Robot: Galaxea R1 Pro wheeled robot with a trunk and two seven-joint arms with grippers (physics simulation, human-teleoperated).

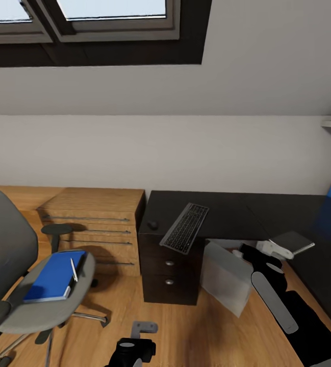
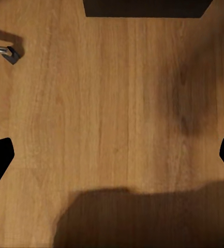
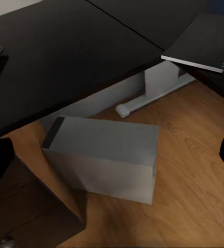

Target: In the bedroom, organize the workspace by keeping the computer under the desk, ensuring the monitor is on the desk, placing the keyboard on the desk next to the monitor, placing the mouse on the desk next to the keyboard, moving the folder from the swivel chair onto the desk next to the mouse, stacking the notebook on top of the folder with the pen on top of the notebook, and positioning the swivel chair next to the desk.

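On the chair [image 1: 12, 275] at the near left, the pen [image 1: 74, 269] on the folder [image 1: 54, 276] could roll off when lifted; both claws are spread, empty.

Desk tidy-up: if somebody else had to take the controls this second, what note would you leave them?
Left tool: open, empty, over bare floor.
Right tool: open, empty, pointed at the computer.
Computer: on the floor at the desk's edge, seemingly only partly under it.
Keyboard and mouse: on the desk, keyboard overhanging the front edge.
Notebook: at the desk's edge.
Folder, with pen on it: on the chair seat.
Left to do: folder to the desk, notebook and pen stacked on it, computer tucked under, chair moved beside the desk.
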